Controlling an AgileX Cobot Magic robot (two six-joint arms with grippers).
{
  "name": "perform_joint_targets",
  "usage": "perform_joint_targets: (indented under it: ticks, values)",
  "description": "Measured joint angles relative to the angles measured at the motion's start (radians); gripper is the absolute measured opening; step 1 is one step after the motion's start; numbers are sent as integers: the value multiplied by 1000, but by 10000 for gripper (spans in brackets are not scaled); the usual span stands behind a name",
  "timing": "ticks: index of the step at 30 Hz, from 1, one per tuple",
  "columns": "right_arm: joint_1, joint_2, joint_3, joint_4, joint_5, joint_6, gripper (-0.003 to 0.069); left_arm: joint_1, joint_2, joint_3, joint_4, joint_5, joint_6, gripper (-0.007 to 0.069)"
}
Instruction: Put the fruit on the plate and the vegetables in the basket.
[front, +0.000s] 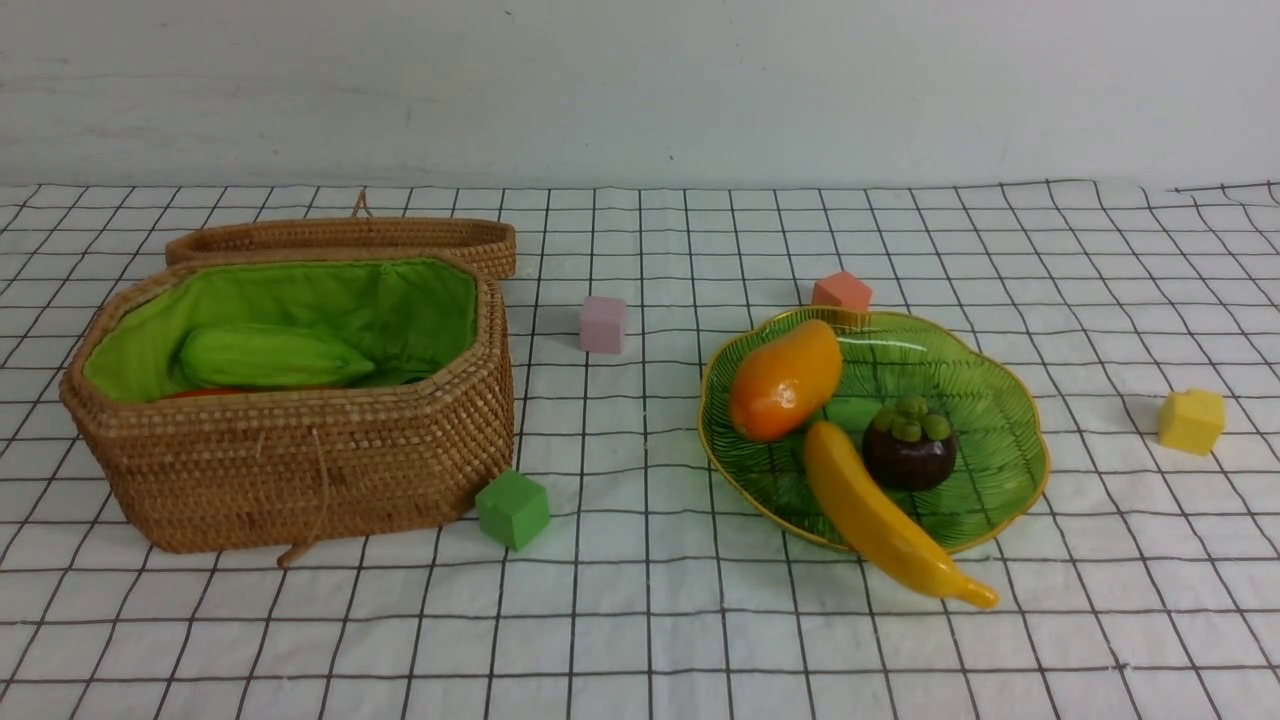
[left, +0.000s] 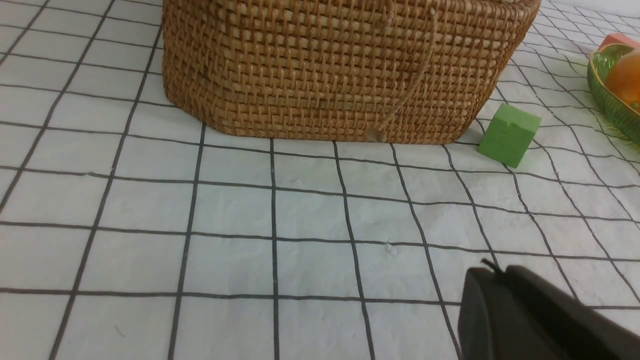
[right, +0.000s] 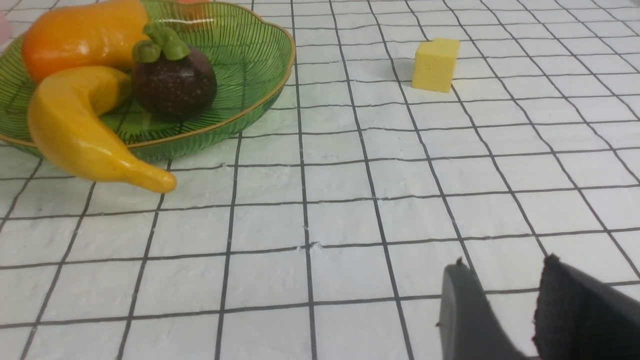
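Observation:
The green glass plate (front: 990, 420) holds the fruit: an orange-yellow mango (front: 785, 380), a dark purple mangosteen (front: 908, 445) and a yellow banana (front: 885, 520) whose tip hangs over the front rim. The open wicker basket (front: 300, 470) at the left holds the vegetables: a light green gourd (front: 270, 357) and a sliver of orange-red beside it; the rest is hidden by the wall. Neither arm shows in the front view. My left gripper (left: 492, 272) is shut and empty, low over the cloth in front of the basket (left: 340, 70). My right gripper (right: 502, 267) is open and empty, short of the plate (right: 250, 65).
Foam cubes lie on the checked cloth: green (front: 512, 508) by the basket's front corner, pink (front: 603, 324) in the middle, orange-red (front: 841, 291) behind the plate, yellow (front: 1191, 421) at the right. The basket's lid (front: 345, 238) lies open behind it.

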Motion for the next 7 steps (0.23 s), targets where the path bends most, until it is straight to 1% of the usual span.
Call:
perform_joint_targets:
  ticks: [7]
  values:
    - [0, 0, 0, 0, 0, 0, 238, 0, 0, 0, 0, 0, 0, 28]
